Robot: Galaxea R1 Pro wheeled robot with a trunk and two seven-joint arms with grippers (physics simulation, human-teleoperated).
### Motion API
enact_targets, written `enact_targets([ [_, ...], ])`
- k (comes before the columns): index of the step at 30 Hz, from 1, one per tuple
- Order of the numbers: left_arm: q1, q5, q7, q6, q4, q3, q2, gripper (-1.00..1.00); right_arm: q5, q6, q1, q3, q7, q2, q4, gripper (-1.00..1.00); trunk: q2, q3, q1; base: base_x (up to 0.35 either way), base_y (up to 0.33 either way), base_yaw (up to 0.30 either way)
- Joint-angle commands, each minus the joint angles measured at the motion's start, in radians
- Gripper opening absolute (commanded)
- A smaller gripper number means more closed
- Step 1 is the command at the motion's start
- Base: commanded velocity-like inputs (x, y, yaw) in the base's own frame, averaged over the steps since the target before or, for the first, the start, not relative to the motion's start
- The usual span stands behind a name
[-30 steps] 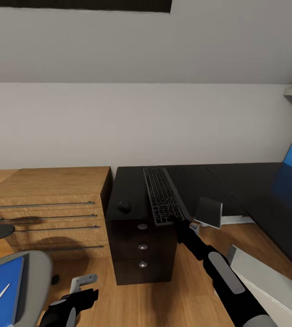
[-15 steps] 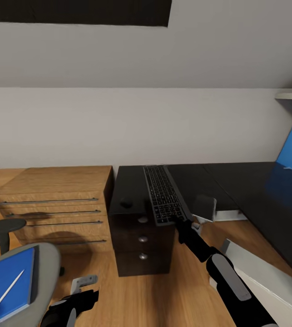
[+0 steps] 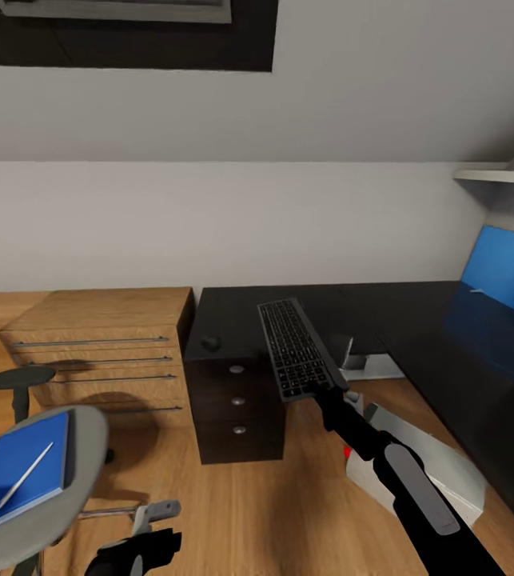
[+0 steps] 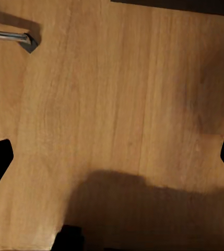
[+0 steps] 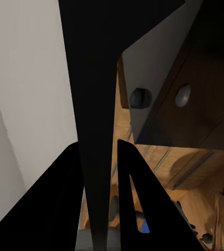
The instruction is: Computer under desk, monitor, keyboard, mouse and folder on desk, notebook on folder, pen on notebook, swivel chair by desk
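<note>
While right gripper point(image 3: 320, 390) fingers clamp near end of keyboard point(image 3: 295, 347), at frame centre, it hangs lifted over black tabletop point(image 3: 233, 316). End-only hold: could sag, twist, slip, clip mouse point(image 3: 211, 343). Left gripper point(image 3: 146, 524) lower left, fingers apart, empty.

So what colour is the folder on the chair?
Bright blue; the folder shows best in the head view.

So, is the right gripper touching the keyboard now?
Touching. In the head view the right gripper meets the near end of the keyboard; in the right wrist view its fingers close on the keyboard's thin edge.
</note>
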Motion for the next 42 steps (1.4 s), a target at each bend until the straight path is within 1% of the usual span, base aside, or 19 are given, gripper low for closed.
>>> enact_targets([
  [1, -0.001, -0.003, -0.001, 0.005, 0.002, 0.002, -0.001, 1.00, -0.008, 0.002, 0.000, 0.001, 0.002, -0.002, -0.001, -1.00, 0.007, 0.002, -0.005, -0.280, -0.240, 0.000],
  [4, -0.001, -0.002, -0.005, -0.013, 0.059, 0.007, 0.002, 1.00, -0.011, 0.004, 0.000, 0.001, 0.001, -0.003, -0.002, -1.00, 0.028, 0.012, -0.016, -0.279, -0.239, 0.000],
  [5, -0.001, -0.003, -0.006, -0.038, 0.105, 0.010, 0.004, 1.00, -0.012, 0.004, 0.000, 0.001, 0.001, -0.003, -0.002, -1.00, 0.035, 0.015, -0.020, -0.266, -0.227, 0.000],
  [6, -0.001, -0.003, -0.006, -0.080, 0.152, 0.015, 0.006, 1.00, -0.013, 0.003, 0.000, 0.001, 0.001, -0.003, -0.002, -1.00, 0.042, 0.018, -0.024, -0.250, -0.214, 0.000],
  [7, -0.001, -0.004, -0.007, -0.105, 0.172, 0.018, 0.007, 1.00, -0.013, 0.003, 0.000, 0.001, 0.001, -0.003, -0.002, -1.00, 0.049, 0.021, -0.028, -0.244, -0.209, 0.000],
  [8, -0.001, -0.004, -0.005, -0.277, 0.302, 0.029, 0.031, 1.00, -0.014, 0.001, 0.000, 0.001, 0.003, -0.003, -0.004, -1.00, 0.056, 0.024, -0.031, -0.164, -0.139, 0.000],
  [9, -0.001, -0.004, -0.004, -0.304, 0.338, 0.031, 0.040, 1.00, -0.014, 0.001, 0.000, 0.001, 0.003, -0.003, -0.004, -1.00, 0.063, 0.027, -0.035, -0.105, -0.089, 0.000],
  [11, -0.001, -0.004, -0.004, -0.321, 0.369, 0.032, 0.049, 1.00, -0.014, 0.002, 0.001, 0.001, 0.003, -0.003, -0.005, -1.00, 0.077, 0.034, -0.043, -0.075, -0.064, 0.000],
  [12, -0.001, -0.004, -0.003, -0.332, 0.389, 0.033, 0.057, 1.00, -0.014, 0.002, 0.000, 0.000, 0.003, -0.003, -0.005, -1.00, 0.084, 0.037, -0.047, -0.043, -0.036, 0.000],
  [13, -0.001, -0.003, 0.000, -0.353, 0.427, 0.043, 0.107, 1.00, -0.014, 0.002, 0.000, 0.002, 0.000, -0.001, -0.004, -1.00, 0.091, 0.040, -0.051, 0.000, 0.000, 0.000],
  [17, -0.001, -0.002, 0.000, -0.354, 0.429, 0.060, 0.109, 1.00, -0.014, 0.003, 0.000, 0.001, -0.002, -0.001, -0.005, -1.00, 0.119, 0.052, -0.066, 0.000, 0.000, 0.000],
  [27, -0.001, -0.002, 0.001, -0.355, 0.432, 0.062, 0.108, 1.00, -0.011, 0.004, 0.001, 0.001, -0.005, -0.003, -0.033, -1.00, 0.189, 0.084, -0.104, 0.000, -0.032, 0.000],
  [32, -0.001, -0.002, 0.001, -0.355, 0.432, 0.062, 0.108, 1.00, -0.011, 0.005, 0.010, 0.001, -0.011, -0.003, -0.084, -1.00, 0.224, 0.099, -0.123, 0.000, -0.065, 0.000],
  [34, -0.001, -0.003, 0.002, -0.356, 0.432, 0.062, 0.108, 1.00, -0.011, 0.005, 0.027, 0.001, -0.028, -0.003, -0.126, -1.00, 0.238, 0.106, -0.131, 0.000, -0.016, 0.000],
  [42, -0.001, -0.003, 0.000, -0.358, 0.432, 0.062, 0.108, 1.00, -0.011, 0.005, 0.042, 0.001, -0.040, -0.003, -0.150, -1.00, 0.294, 0.131, -0.162, 0.000, -0.003, 0.000],
])
